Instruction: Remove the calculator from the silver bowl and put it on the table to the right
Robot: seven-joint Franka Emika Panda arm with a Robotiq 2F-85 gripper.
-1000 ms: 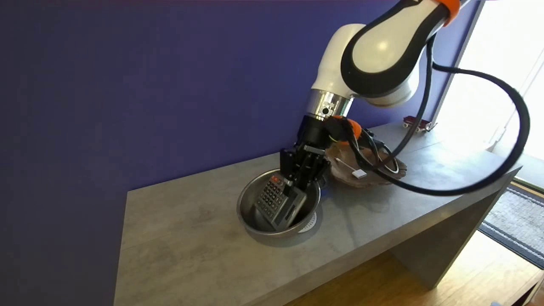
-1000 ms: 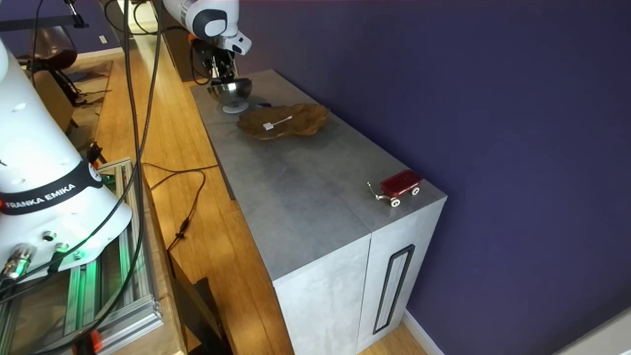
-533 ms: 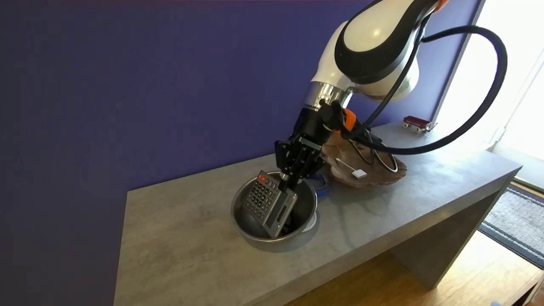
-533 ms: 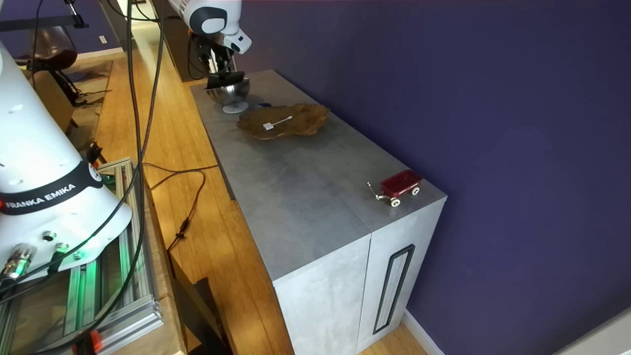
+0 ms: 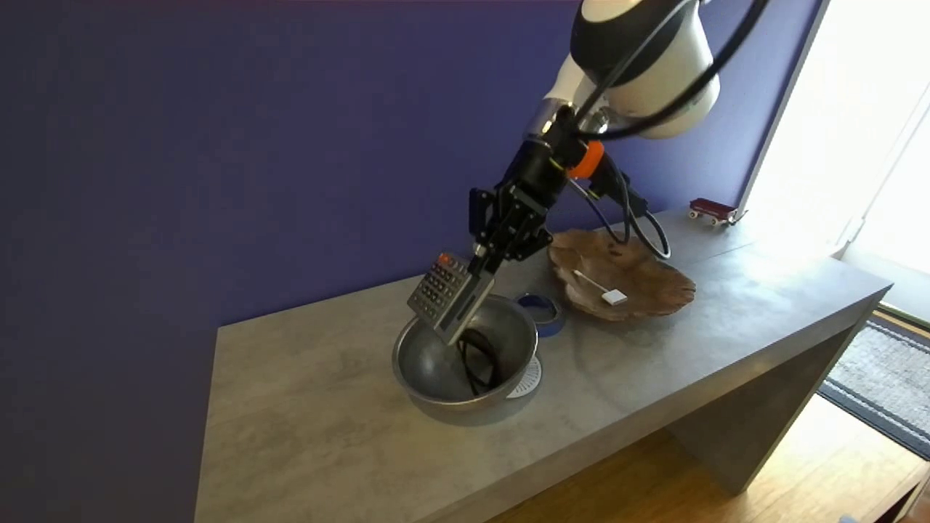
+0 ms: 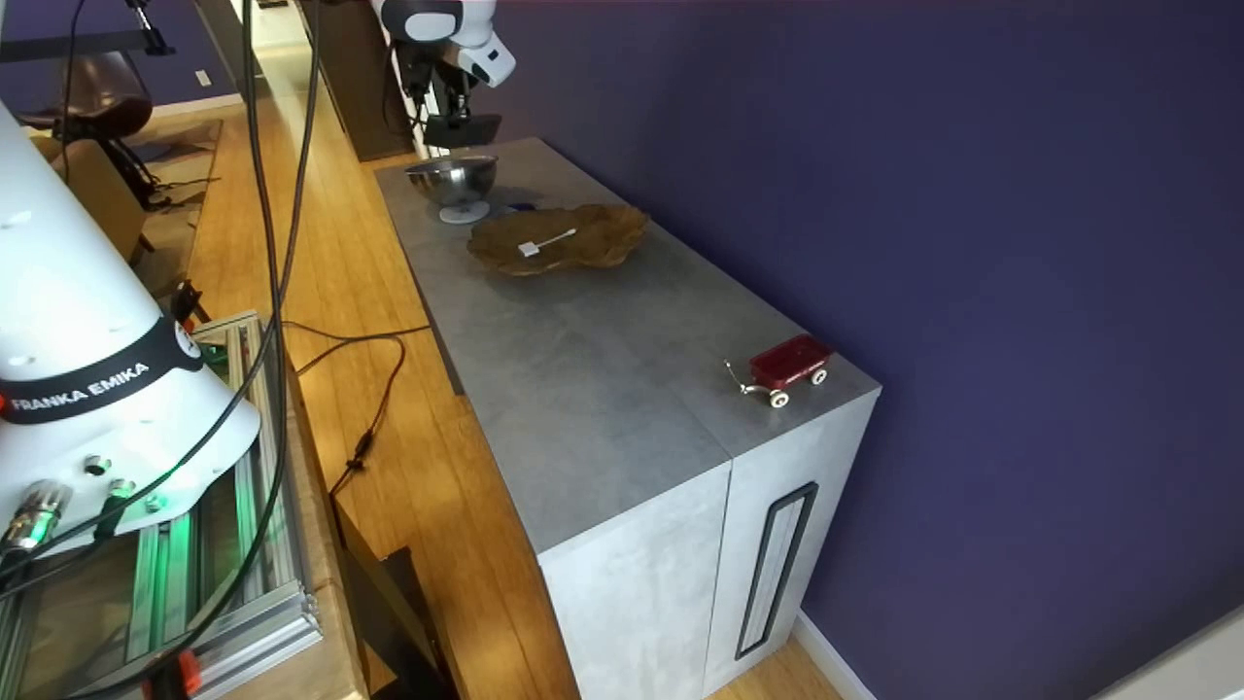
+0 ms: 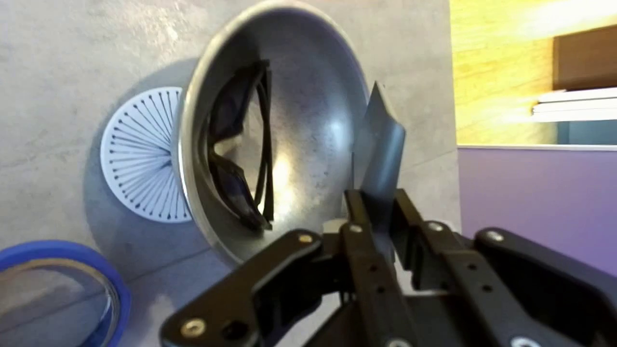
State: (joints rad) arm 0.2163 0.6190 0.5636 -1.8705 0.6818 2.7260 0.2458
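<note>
Jaws pinching grey calculator [image 5: 450,299], tilted above silver bowl [image 5: 430,367], dark keys [image 5: 437,286] in rows, reddish at one corner

Open table [image 5: 312,385] one side of silver bowl [image 5: 430,369], wooden dish [image 5: 650,285] opposite.

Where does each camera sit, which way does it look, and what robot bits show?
An exterior view: seems high, nearer the bowl, facing down across the table to the wall; the gripper and some arm show.
An exterior view: seems high, nearer the wagon, facing along the table; the robot's base and parts of the arm show.
Wrist view: on the arm, facing past the calculator into the bowl; only the gripper shows.
Both exterior views share bowl, wagon, table, wall.
</note>
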